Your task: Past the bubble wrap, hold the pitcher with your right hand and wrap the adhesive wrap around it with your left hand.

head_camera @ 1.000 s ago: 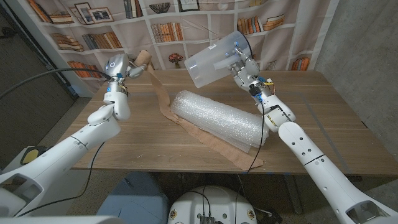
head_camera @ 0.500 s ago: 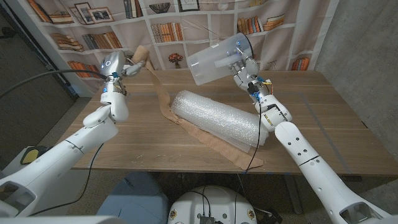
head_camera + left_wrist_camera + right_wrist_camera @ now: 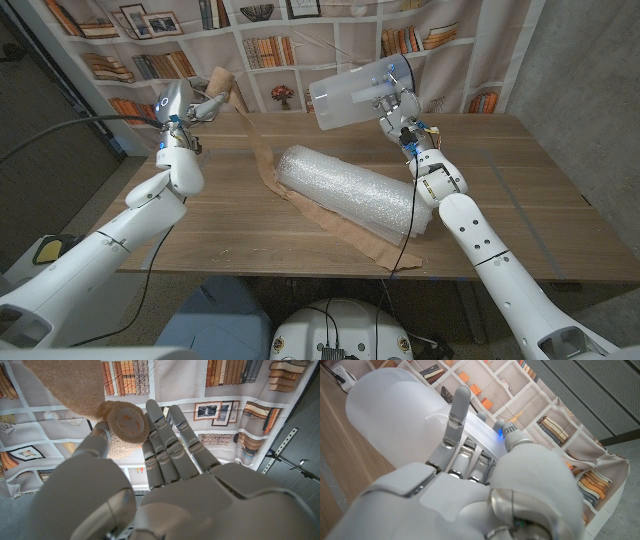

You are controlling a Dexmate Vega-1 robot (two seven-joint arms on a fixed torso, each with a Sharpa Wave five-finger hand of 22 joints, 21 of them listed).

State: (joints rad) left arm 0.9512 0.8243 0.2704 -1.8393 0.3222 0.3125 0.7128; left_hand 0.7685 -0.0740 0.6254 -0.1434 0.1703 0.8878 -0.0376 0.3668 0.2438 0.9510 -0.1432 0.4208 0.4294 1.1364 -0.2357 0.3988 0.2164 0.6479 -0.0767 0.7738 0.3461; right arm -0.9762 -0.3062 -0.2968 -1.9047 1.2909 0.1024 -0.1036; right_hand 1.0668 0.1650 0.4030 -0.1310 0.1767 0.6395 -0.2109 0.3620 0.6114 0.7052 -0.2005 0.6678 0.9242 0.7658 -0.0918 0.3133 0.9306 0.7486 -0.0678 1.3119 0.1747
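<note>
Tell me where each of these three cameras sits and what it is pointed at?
Head view: sits on the robot's head, looks down over the wooden table and bubble wrap; both arms show.
Left wrist view: sits on the left wrist, looks along the left hand at the adhesive wrap it holds, bookshelf backdrop behind.
Right wrist view: sits on the right wrist, looks along the right hand gripping the pitcher.
Shared: head and right wrist views both show the pitcher; head and left wrist views both show the adhesive wrap.
</note>
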